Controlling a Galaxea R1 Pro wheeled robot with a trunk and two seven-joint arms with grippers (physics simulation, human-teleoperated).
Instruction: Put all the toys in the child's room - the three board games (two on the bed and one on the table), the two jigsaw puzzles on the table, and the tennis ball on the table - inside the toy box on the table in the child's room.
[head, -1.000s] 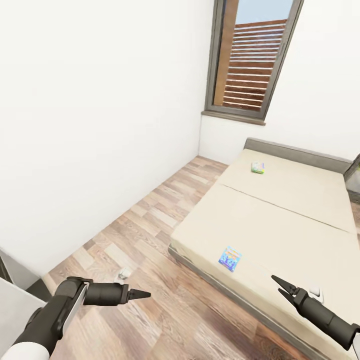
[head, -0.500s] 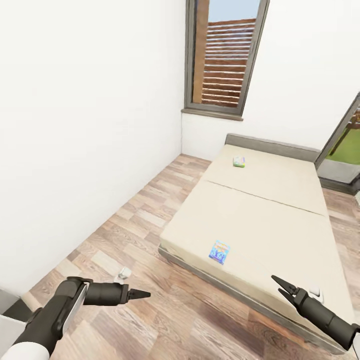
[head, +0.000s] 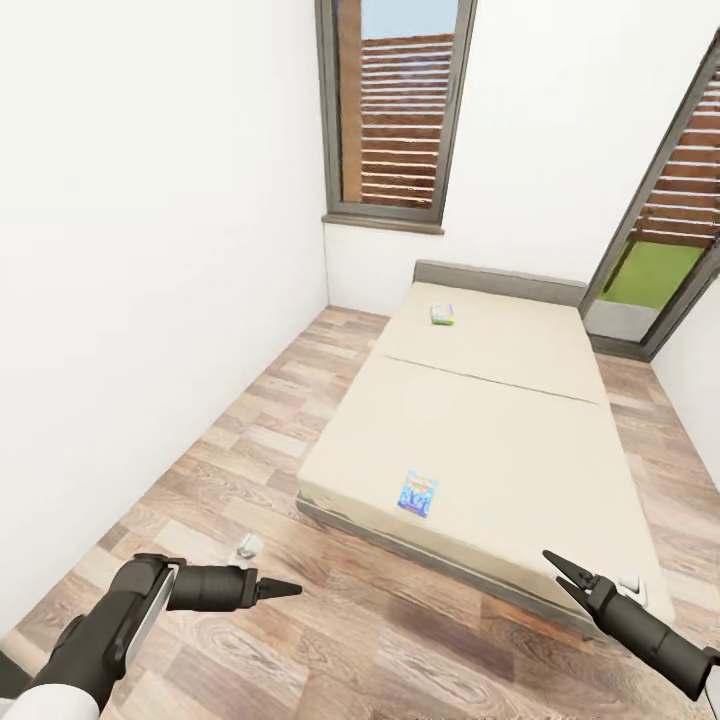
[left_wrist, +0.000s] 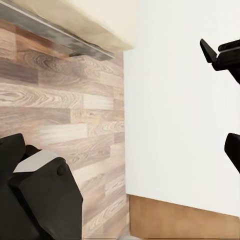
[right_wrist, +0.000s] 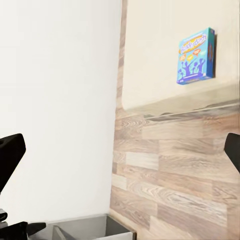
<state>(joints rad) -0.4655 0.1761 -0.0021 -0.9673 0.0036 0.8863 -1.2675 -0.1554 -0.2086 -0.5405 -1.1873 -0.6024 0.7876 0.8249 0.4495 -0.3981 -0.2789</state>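
Where the bed lies: 2 board games, well apart; left gripper jaws apart; right gripper jaws apart.

I've got the bed ahead, right of centre, running away from me w/ its head end against the far wall. Wall on my left, strip of floor btwn it and the bed. Two board games on the bed: near one close to the foot edge, far one up by the head end, both toward the bed's left side. Window on the far wall, behind the far game. Glass door at far right, beside the bed's head end.
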